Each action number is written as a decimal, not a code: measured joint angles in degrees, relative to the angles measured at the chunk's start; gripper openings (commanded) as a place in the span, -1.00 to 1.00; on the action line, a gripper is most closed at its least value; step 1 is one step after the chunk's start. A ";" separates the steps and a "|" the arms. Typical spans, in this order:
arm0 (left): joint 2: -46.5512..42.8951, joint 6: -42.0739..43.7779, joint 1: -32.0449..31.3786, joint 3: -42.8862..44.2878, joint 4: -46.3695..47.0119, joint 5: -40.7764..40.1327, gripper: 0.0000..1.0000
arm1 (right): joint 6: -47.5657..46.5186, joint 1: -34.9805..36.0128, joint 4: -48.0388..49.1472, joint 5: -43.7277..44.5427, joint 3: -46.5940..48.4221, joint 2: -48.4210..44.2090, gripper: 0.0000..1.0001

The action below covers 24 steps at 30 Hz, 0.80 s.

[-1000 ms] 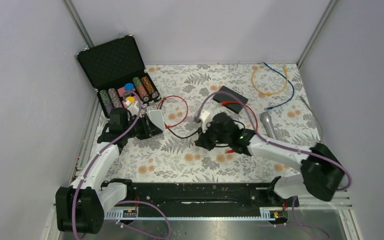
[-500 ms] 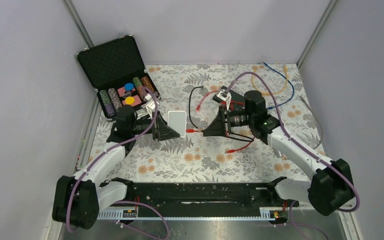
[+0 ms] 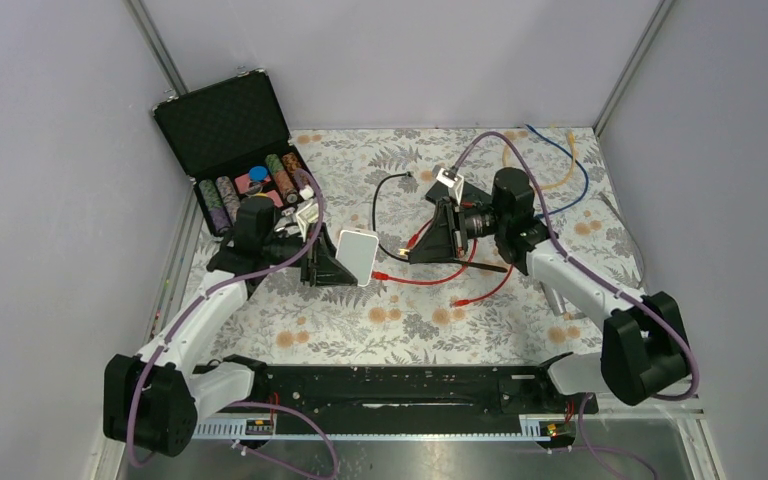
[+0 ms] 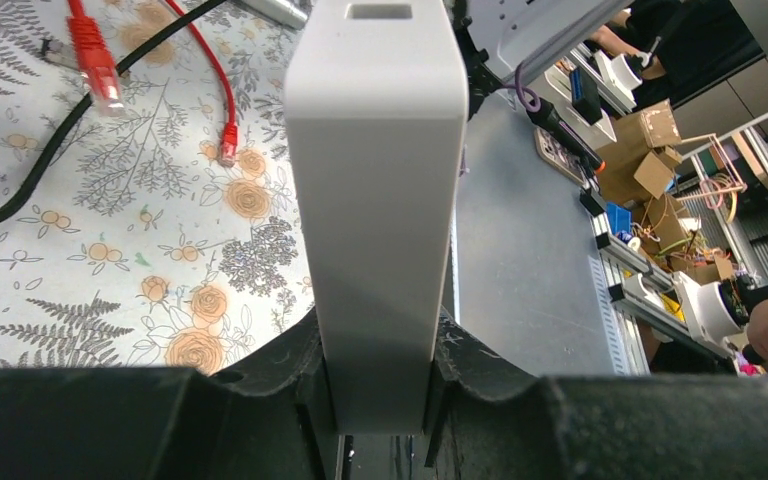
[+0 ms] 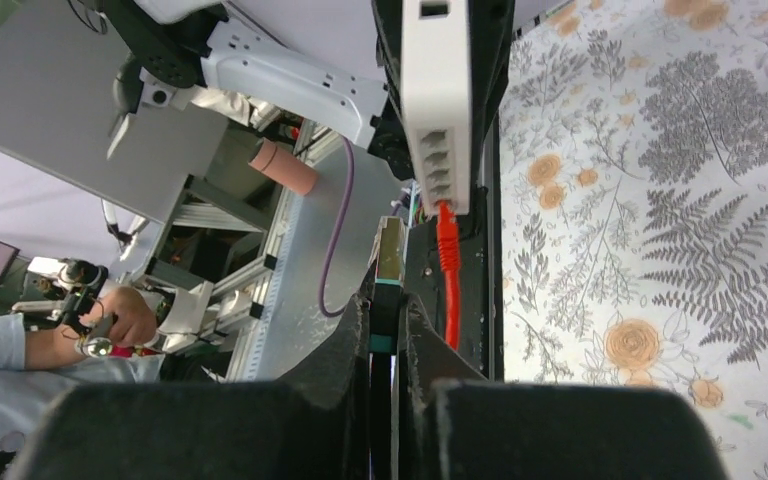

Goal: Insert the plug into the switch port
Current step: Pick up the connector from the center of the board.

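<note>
My right gripper (image 5: 388,335) is clenched on a small clear-tipped plug with a teal boot (image 5: 389,270). The plug is pinched between my dark fingers (image 5: 345,375), with its tip poking out ahead of them. Just past that tip stands the white plastic switch box (image 5: 438,90), turned so that its row of ports (image 5: 438,165) faces me. The plug sits to one side of the row, near its lower end, and is not in any socket. Whether it brushes the casing I cannot tell. A red plug (image 5: 447,240) looks already seated in the lowest port, so I judge that one taken and the sockets above it free. My left gripper (image 4: 380,400) is clamped on the bottom end of the same box, one finger (image 4: 285,385) on each broad face, holding it off the flower-printed tablecloth (image 3: 380,320). From above, the two arms meet nose to nose over the middle of the cloth, with a small gap between my right fingertips and the box. By my reckoning both pick-ups and the presenting are done. What is left is to shift the plug sideways onto an open port, square it up and push it home.
</note>
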 measured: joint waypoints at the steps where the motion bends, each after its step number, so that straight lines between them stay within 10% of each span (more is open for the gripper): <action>1: -0.57 0.13 -0.13 0.00 -0.50 0.26 -1.00 | 2.80 0.02 3.78 -0.55 -0.50 0.72 -1.00; 12: -1.55 -0.59 -1.92 0.00 -2.23 1.11 -1.00 | 33.68 1.90 45.79 -2.69 -1.25 15.52 -1.00; 24: 0.48 -11.13 -2.14 0.00 6.32 0.39 -1.00 | 35.50 2.75 52.63 -2.80 -3.08 16.83 -1.00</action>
